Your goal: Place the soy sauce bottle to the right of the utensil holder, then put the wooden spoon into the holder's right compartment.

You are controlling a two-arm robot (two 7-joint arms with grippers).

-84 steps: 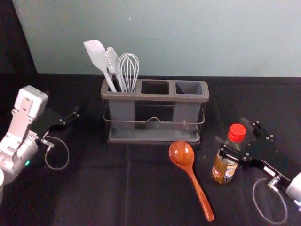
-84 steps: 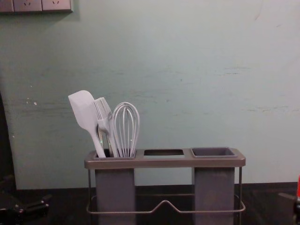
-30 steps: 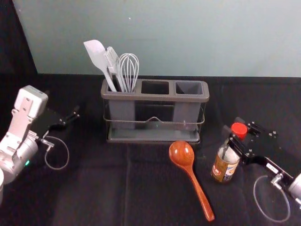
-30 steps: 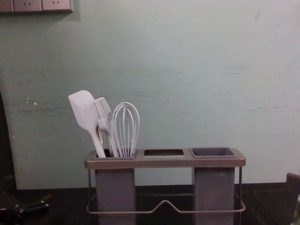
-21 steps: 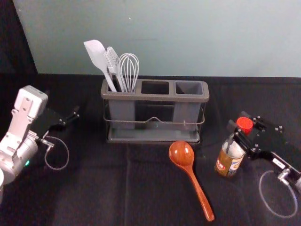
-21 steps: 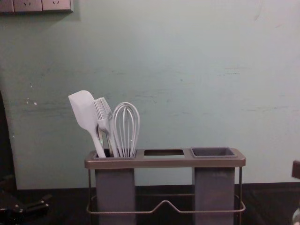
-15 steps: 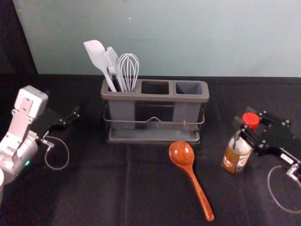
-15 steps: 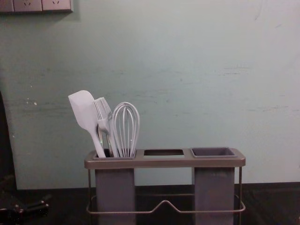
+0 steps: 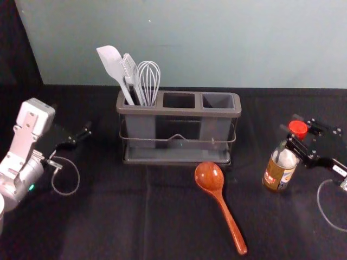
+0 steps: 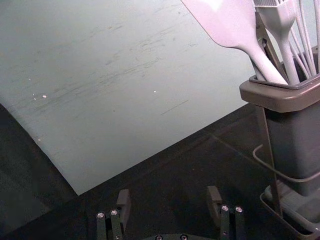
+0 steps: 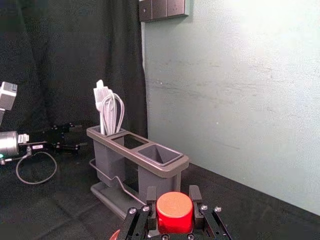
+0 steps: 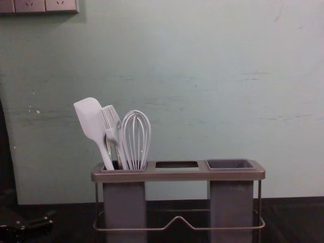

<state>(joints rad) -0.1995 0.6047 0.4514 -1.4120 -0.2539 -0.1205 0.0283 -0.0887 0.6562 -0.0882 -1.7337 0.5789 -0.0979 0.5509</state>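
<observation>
Your right tool [image 11: 173, 199] grips the upright soy sauce bottle [image 9: 280, 171]; release it leaning and it may topple. Left tool [image 10: 168, 192] sits wide, left of the holder [image 9: 179, 112].

Utensil holder [image 9: 179, 112] was set on the worktop [image 9: 108, 227], wall [image 9: 217, 43] behind it. Spatula [image 9: 111, 62], brush [image 9: 129, 67] and whisk [image 9: 148, 78] were stood in its left compartment; middle opening and right compartment [image 9: 218, 101] were lined up to the right of that. Wooden spoon [image 9: 210, 176] was laid on the worktop before the holder's right part, bowl end nearest the holder, handle pointed away from it and angled right. Soy sauce bottle [image 9: 281, 169] was located right of holder and spoon, its top held between the right gripper's [image 9: 293, 128] fingers. Left gripper [image 9: 84, 134] was parked left of the holder.
</observation>
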